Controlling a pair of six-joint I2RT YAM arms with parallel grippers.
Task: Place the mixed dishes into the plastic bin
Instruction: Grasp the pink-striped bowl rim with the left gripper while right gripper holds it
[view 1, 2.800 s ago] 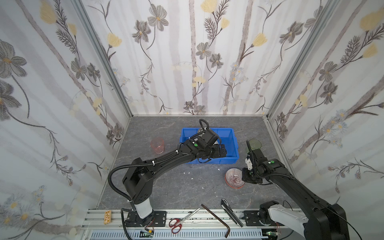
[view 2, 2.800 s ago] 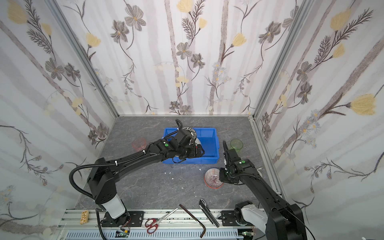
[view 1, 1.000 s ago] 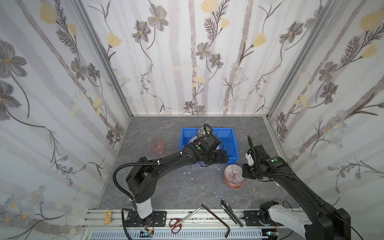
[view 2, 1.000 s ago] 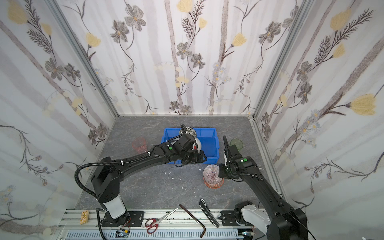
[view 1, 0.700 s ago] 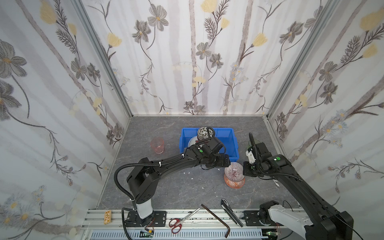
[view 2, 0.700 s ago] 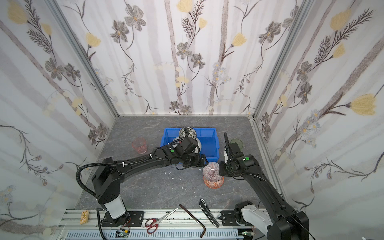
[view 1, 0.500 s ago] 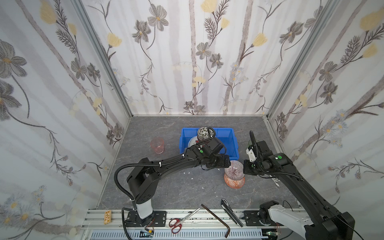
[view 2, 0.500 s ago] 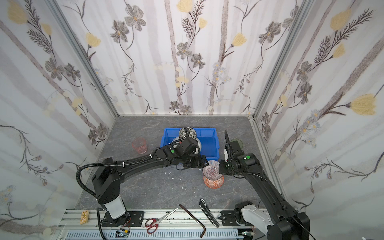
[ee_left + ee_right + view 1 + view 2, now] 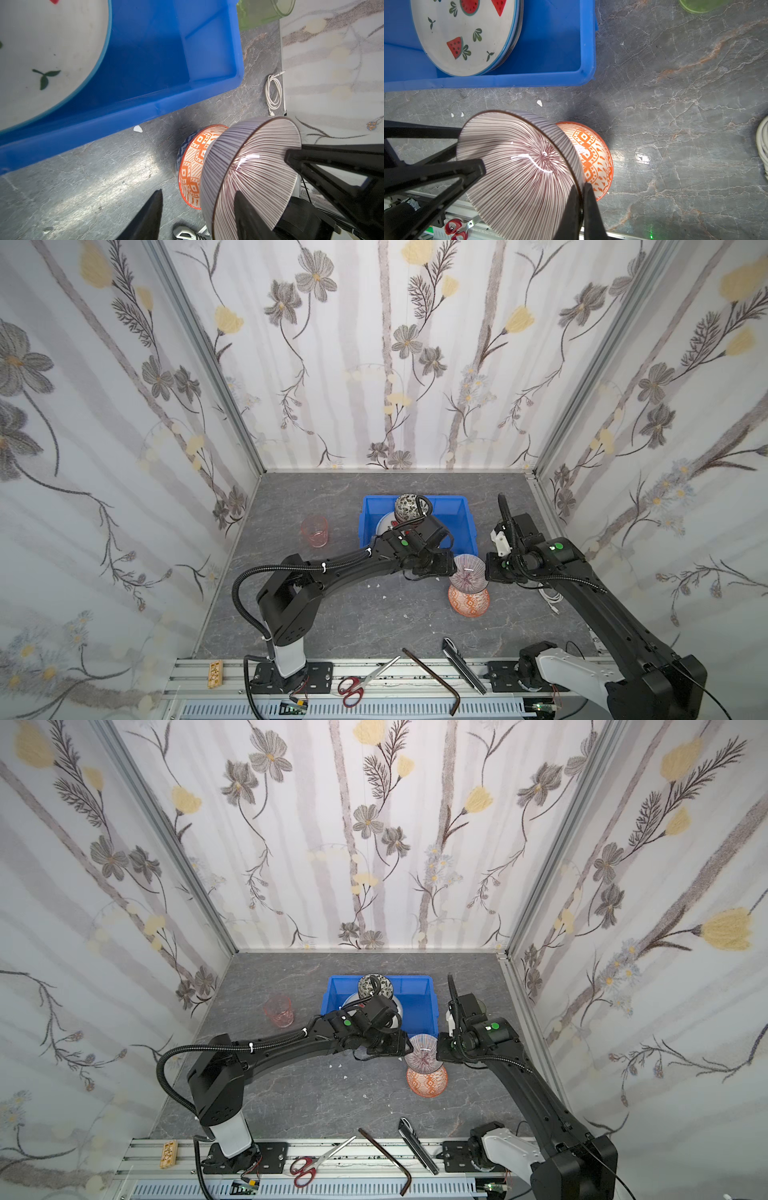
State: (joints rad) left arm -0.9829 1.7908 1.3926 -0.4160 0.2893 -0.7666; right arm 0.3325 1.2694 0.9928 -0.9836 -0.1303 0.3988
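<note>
Two bowls at five o'clock of the smooth blue plastic bin (image 9: 459, 517). The glossy striped bowl (image 9: 467, 572) is tilted on edge above the orange geometric bowl (image 9: 469, 605), which rests on the grey marbled table (image 9: 332, 614). I see my right gripper (image 9: 582, 186) pinching the striped rim. The left gripper (image 9: 198, 191) has its jaws half-wide, straddling the opposite rim, outer finger clear. The bin holds the round watermelon plate (image 9: 465, 35) and the black leafy bowl (image 9: 409, 508). A clear pink tumbler (image 9: 315, 531) stands at its nine o'clock.

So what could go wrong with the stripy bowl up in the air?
The striped bowl hangs tilted, pinched only at its rim by the right gripper; it might slip and hit the orange bowl below. The left gripper is open around the opposite rim; a clumsy squeeze could knock it loose.
</note>
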